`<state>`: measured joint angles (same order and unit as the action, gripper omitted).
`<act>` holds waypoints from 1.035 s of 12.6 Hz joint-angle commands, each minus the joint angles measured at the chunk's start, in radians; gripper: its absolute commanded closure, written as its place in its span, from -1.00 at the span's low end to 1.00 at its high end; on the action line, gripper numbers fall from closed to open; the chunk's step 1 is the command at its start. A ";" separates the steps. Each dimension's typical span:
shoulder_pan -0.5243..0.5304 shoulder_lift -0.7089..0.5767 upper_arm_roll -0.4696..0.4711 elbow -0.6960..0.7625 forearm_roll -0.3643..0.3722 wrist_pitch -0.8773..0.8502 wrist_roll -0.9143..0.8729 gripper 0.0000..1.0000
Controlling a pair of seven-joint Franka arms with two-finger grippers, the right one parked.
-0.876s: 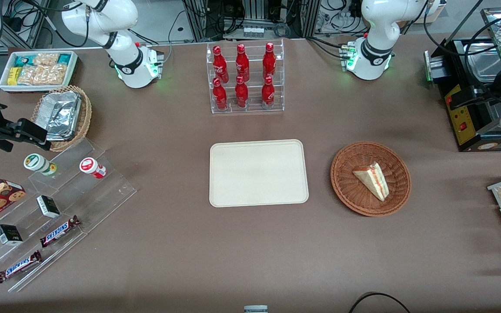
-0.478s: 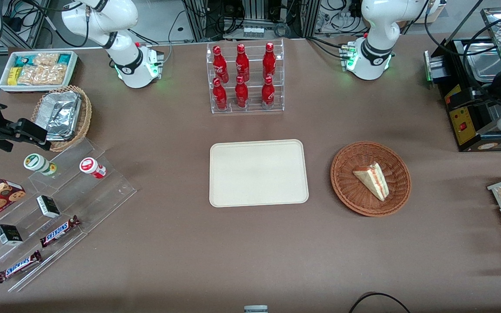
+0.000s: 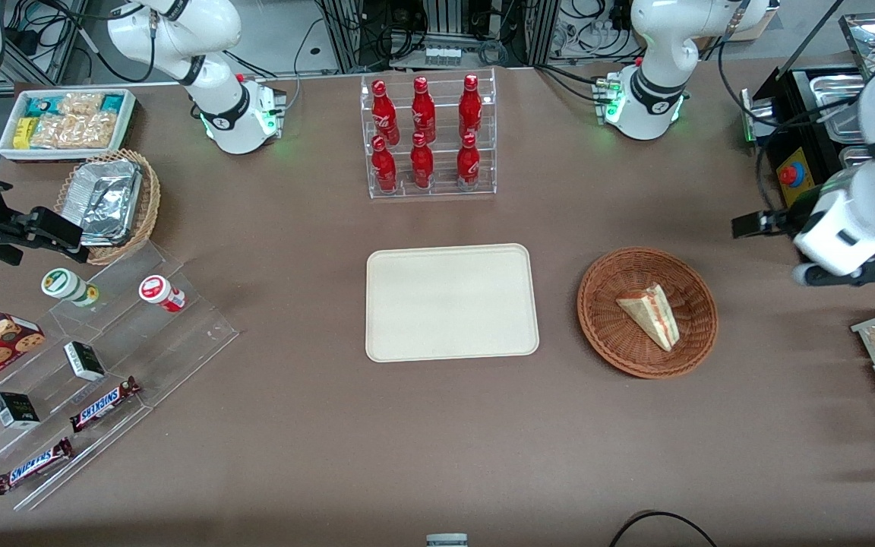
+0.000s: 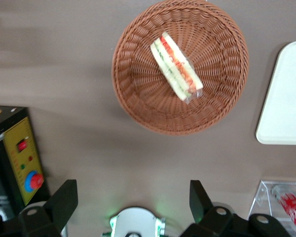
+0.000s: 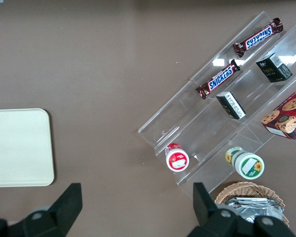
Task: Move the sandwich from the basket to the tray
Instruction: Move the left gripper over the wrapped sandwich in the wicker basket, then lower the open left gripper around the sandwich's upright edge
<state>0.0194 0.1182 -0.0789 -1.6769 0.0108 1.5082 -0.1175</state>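
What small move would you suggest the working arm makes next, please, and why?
Probably bring the hand over the basket and lower it toward the sandwich. The hand is open and empty, hanging beside the basket toward the working arm's end of the table, the sandwich lies untouched in the basket, and nothing is on the tray.

Reddish-brown woven basket (image 3: 647,311), cream tray (image 3: 451,302), black fingers (image 4: 64,200)
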 commanded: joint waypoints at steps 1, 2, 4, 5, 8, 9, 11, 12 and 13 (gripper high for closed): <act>-0.006 -0.034 -0.024 -0.148 0.001 0.145 -0.044 -1.00; -0.006 -0.035 -0.033 -0.194 0.006 0.199 -0.063 -1.00; -0.030 -0.037 -0.041 -0.279 0.011 0.306 -0.105 -1.00; -0.035 -0.037 -0.041 -0.320 0.011 0.367 -0.131 -1.00; -0.050 -0.034 -0.042 -0.405 0.011 0.524 -0.241 -1.00; -0.061 -0.029 -0.042 -0.425 0.011 0.571 -0.304 -1.00; -0.062 -0.026 -0.042 -0.467 0.011 0.656 -0.419 -1.00; -0.062 -0.026 -0.042 -0.490 0.011 0.693 -0.486 -1.00; -0.062 -0.026 -0.044 -0.503 0.011 0.720 -0.557 -1.00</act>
<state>-0.0360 0.1182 -0.1250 -2.1301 0.0118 2.1704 -0.5563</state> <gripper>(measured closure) 0.000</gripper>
